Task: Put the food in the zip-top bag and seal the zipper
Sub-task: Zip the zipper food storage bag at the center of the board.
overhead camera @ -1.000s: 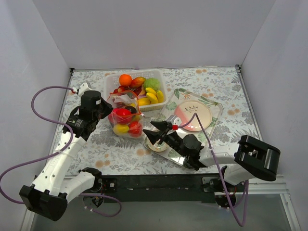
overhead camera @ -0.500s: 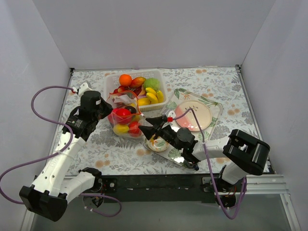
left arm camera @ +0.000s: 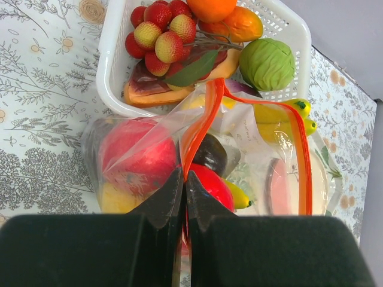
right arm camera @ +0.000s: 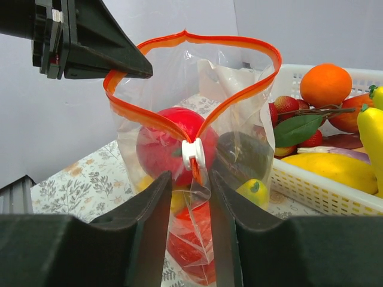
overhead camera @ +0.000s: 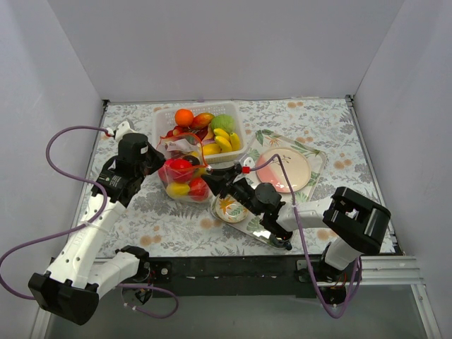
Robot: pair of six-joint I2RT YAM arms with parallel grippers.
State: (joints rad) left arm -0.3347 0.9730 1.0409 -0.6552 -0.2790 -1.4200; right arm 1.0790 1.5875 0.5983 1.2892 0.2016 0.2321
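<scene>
The clear zip-top bag (overhead camera: 182,178) stands beside the white basket, holding a red apple (right arm camera: 161,140), a dark piece (right arm camera: 239,156) and yellow pieces. Its red-orange zipper (right arm camera: 191,36) gapes open in a loop. My left gripper (left arm camera: 184,179) is shut on the zipper strip (left arm camera: 200,122) at the bag's left mouth edge; it also shows in the top view (overhead camera: 159,164). My right gripper (right arm camera: 190,179) is open, its fingers on either side of the bag's corner just below the white slider (right arm camera: 193,153). In the top view it (overhead camera: 210,178) sits at the bag's right side.
The white slotted basket (overhead camera: 236,131) behind the bag holds an orange, lychees, a green piece and bananas. The clear leaf-patterned tray (overhead camera: 318,159) with a pink plate (overhead camera: 286,169) lies to the right. A small floral bowl (overhead camera: 229,210) sits under my right arm.
My right gripper has moved left from over the tray to the bag's right corner, at the slider. The left gripper and bag have stayed put.
</scene>
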